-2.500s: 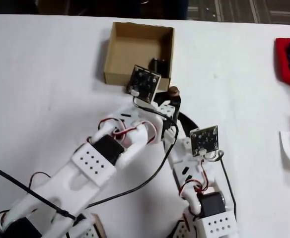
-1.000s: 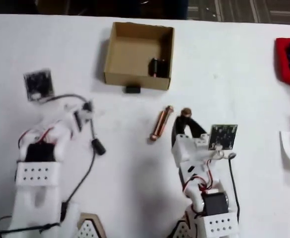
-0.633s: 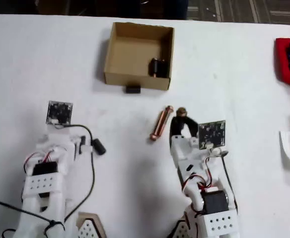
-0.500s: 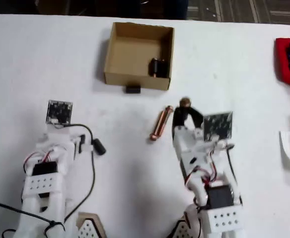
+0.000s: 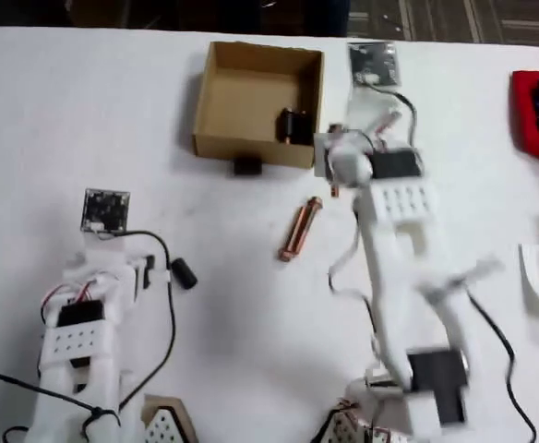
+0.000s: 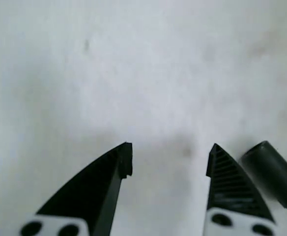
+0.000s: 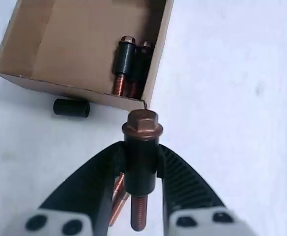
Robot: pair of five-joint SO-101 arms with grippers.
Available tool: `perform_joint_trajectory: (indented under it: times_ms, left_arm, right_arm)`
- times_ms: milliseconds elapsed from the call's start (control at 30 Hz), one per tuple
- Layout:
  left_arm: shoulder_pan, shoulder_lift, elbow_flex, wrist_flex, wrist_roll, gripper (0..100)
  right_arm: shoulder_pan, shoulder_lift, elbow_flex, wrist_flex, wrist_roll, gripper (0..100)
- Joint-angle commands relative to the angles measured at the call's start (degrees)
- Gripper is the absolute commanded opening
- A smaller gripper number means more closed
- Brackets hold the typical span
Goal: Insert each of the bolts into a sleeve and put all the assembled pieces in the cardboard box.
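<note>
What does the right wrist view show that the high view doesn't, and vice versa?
Right wrist view adds: the right claw shut on an assembled bolt and sleeve, and two assembled pieces lying side by side inside the cardboard box. High view adds: the left arm, a loose sleeve beside it, and a red cloth. Both share: the box, another loose sleeve just outside it, and two bare bolts on the table, partly hidden behind the claw in the wrist view.
</note>
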Motion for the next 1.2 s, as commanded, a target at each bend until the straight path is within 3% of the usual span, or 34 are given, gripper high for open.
perform_joint_trajectory:
  times_ms: [0,267,533,1167]
  left_arm:
    - [-0.7,1.7,-2.9,-0.6,0.3,26]
    - [-0.6,1.8,-2.9,-0.7,0.2,26]
    - [-0.5,2.2,-2.8,-2.3,0.2,26]
    - [1.2,2.3,-2.5,-2.3,-0.2,26]
  right_arm:
    - [0.7,7.1,-17.6,3.0,0.4,2.0]
    - [0.7,33.3,-52.7,8.9,0.0,2.0]
    - [-4.7,52.9,-84.1,14.4,0.0,2.0]
    - [-6.6,58.0,-88.5,12.7,0.0,1.9]
